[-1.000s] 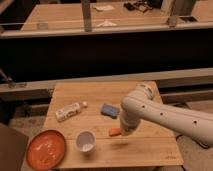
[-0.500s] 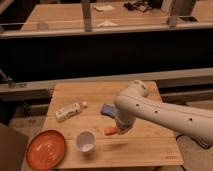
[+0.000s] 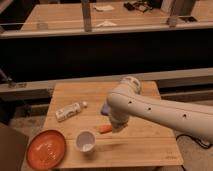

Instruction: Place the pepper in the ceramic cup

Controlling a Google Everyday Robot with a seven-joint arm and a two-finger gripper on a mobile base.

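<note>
Since half a sec ago the arm (image 3: 160, 112) is swinging further left, and the gripper (image 3: 116, 128) is carrying the pepper (image 3: 104, 129) w/ it, closer to the cup (image 3: 86, 141). Cup, plate & bottle aren't shifting. The gripper is hanging well above the middle of the table (image 3: 150, 147), just right of the cup and a bit farther back. The jaws are gripping the pepper's right end. The pepper is sticking out leftward, roughly level, and apparently riding clear of the wood w/ a shadow under it.

Progress, as I'm reading it: pick-up is done and the carry is mostly done. The pepper isn't sitting over the cup's mouth yet; it's near the rim but apart from it. Still remaining: the last bit left & nearer, lining up over the opening, then letting go. The cup is looking empty.

Materials etc.:
- **Pepper:** slim, orange, tapered, carrot-like.
- **Cup:** small, white, round, plain smooth sides, open top. Its mouth is about as wide as the pepper's length, so the pepper prob. doesn't need tipping end-down.
- **Plate** (image 3: 46, 150): near left, big, round, orange, shallow.
- **Bottle** (image 3: 68, 111): lying on its side, white w/ a label, farther back than the cup.
- **Table:** pale wood planks.
- **Arm:** smooth white shell w/ small dark dots.
</note>
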